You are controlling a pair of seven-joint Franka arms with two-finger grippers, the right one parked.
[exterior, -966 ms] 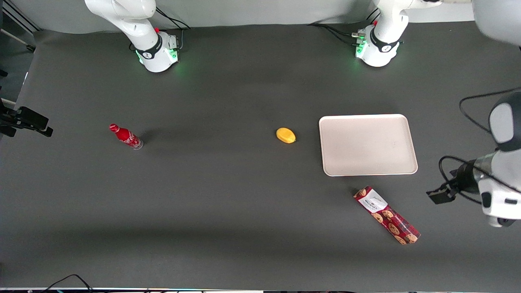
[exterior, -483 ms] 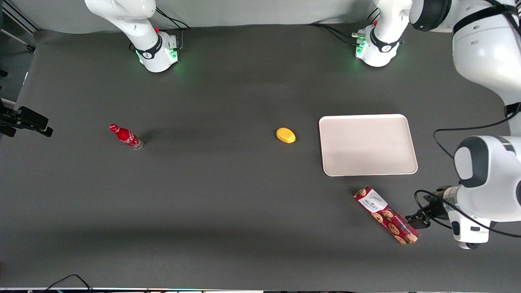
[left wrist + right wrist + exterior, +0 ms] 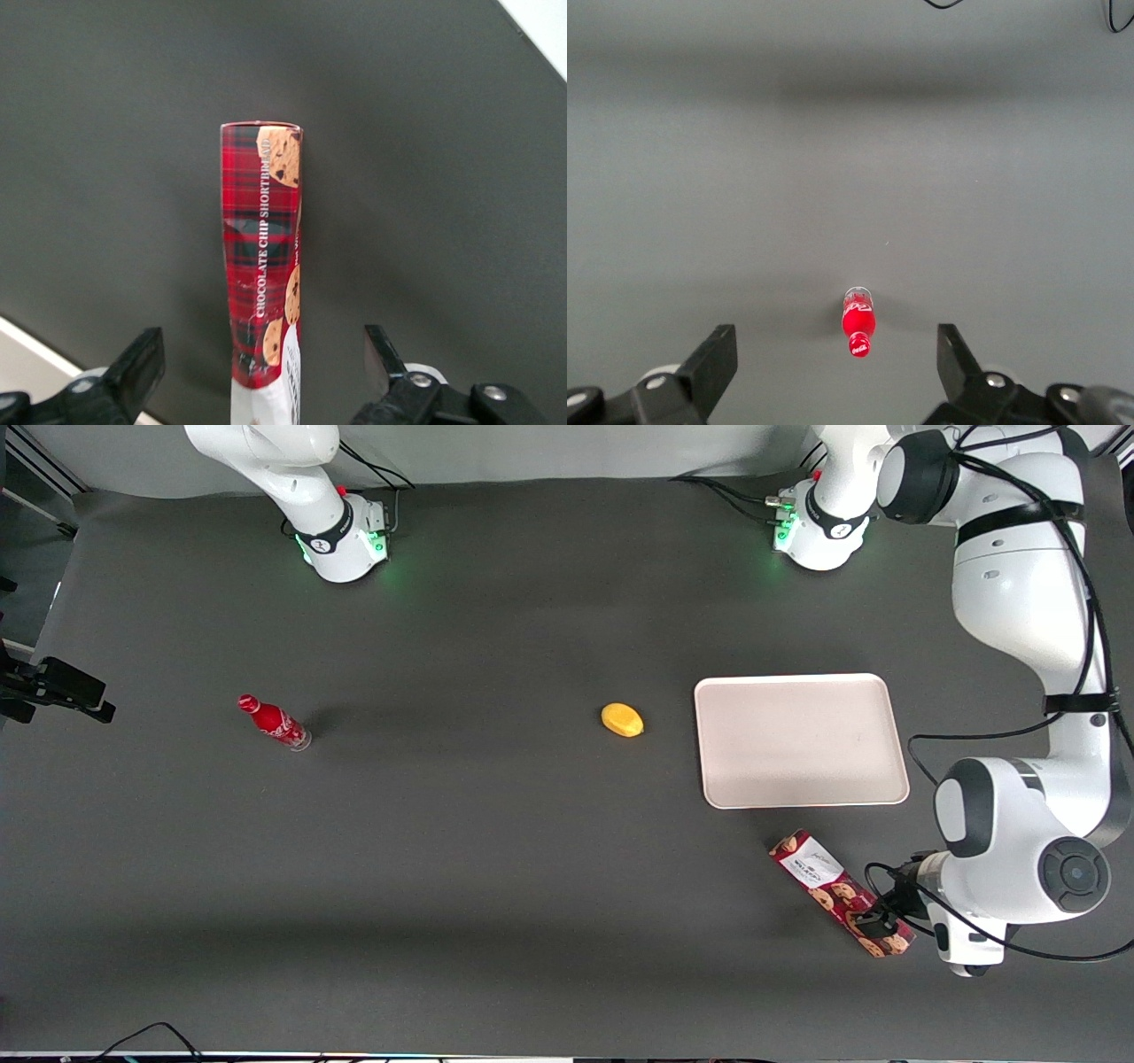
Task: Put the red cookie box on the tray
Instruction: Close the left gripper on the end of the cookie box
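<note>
The gripper (fingers apart) has come over the red cookie box, near the tray; grasp comes next.

Small red bottle toward parked arm's end; yellow lemon-like object mid-table
</note>
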